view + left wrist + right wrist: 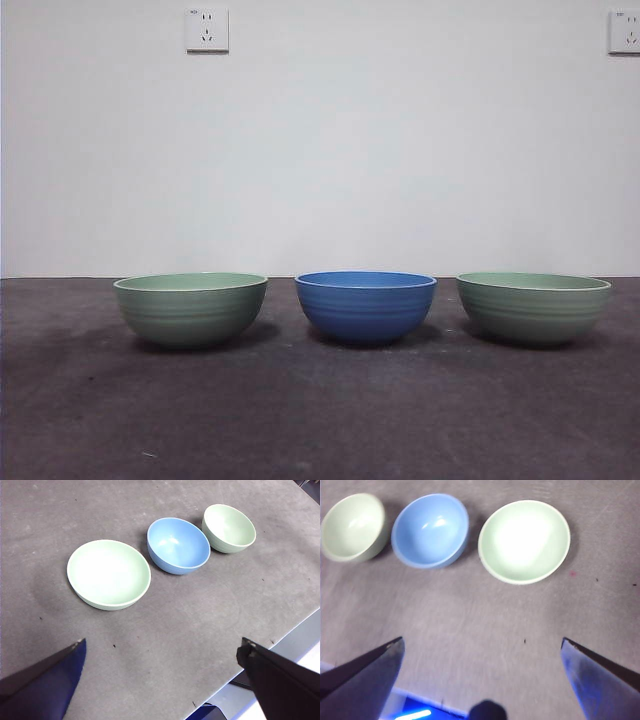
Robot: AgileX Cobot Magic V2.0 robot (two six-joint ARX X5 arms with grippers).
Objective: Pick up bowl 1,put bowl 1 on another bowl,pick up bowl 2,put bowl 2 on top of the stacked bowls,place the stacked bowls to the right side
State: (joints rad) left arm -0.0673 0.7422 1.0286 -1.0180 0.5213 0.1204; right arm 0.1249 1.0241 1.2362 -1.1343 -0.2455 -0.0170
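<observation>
Three bowls stand apart in a row on the dark table. The blue ridged bowl (pixel 365 306) (pixel 178 545) (pixel 430 530) is in the middle. A pale green bowl (pixel 191 308) (pixel 109 574) (pixel 353 527) stands to its left and another pale green bowl (pixel 533 307) (pixel 229 528) (pixel 524 541) to its right. My left gripper (pixel 162 655) hangs open, high above the table, nearest the left green bowl. My right gripper (pixel 482 652) is also open and high, nearest the right green bowl. Neither holds anything. Neither arm shows in the front view.
The dark grey table (pixel 320 420) runs up to a white wall with two sockets (pixel 206 30). The table's front edge (pixel 260 655) shows in the left wrist view.
</observation>
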